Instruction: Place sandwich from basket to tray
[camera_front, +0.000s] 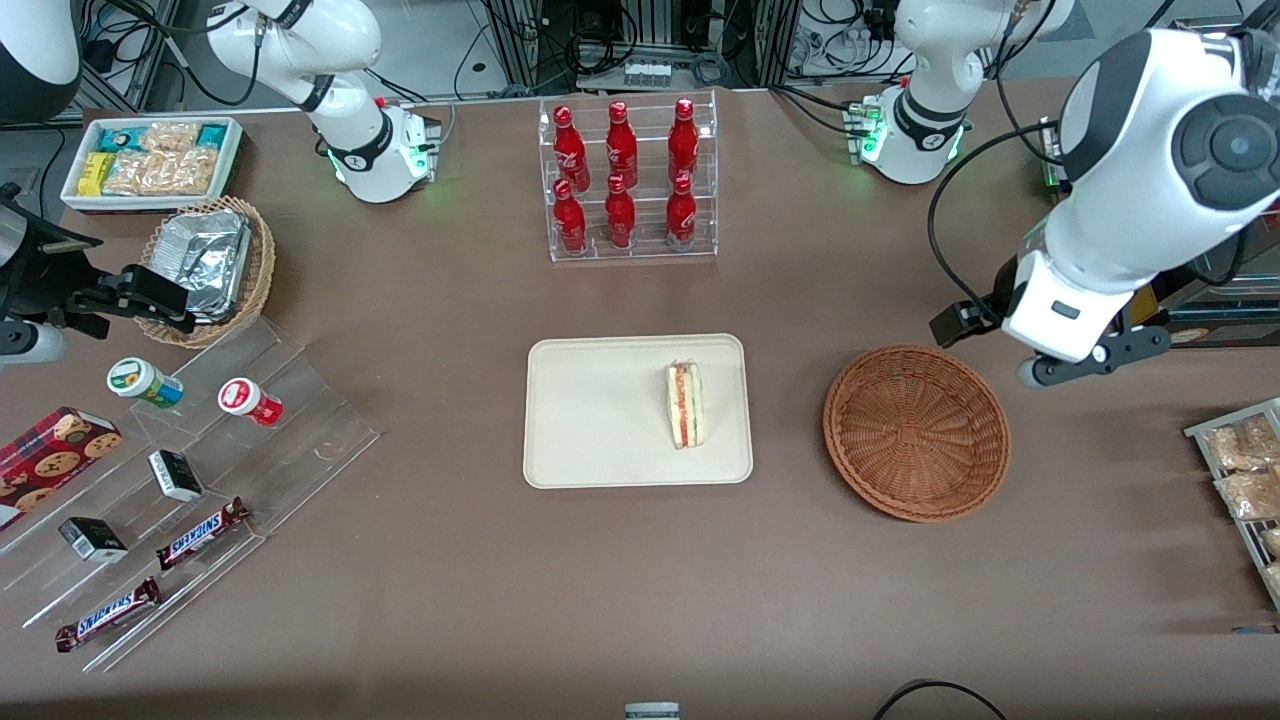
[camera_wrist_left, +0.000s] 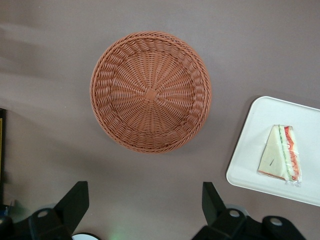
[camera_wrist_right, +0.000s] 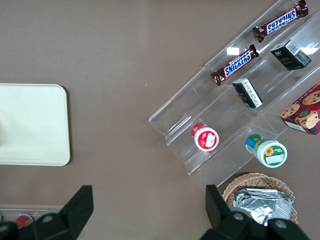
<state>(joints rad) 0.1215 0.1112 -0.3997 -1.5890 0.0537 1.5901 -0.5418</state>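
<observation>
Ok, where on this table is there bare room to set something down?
The tray is bare on the side away from the sandwich. The basket holds nothing. Bare tabletop lies between tray and basket, and nearer the front camera than both. The stepped display is crowded. The claw hangs open above the table, beside the basket.

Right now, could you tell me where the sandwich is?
The sandwich lies on the tray, at its edge nearest the empty basket; the open gripper hovers beside the basket.
</observation>
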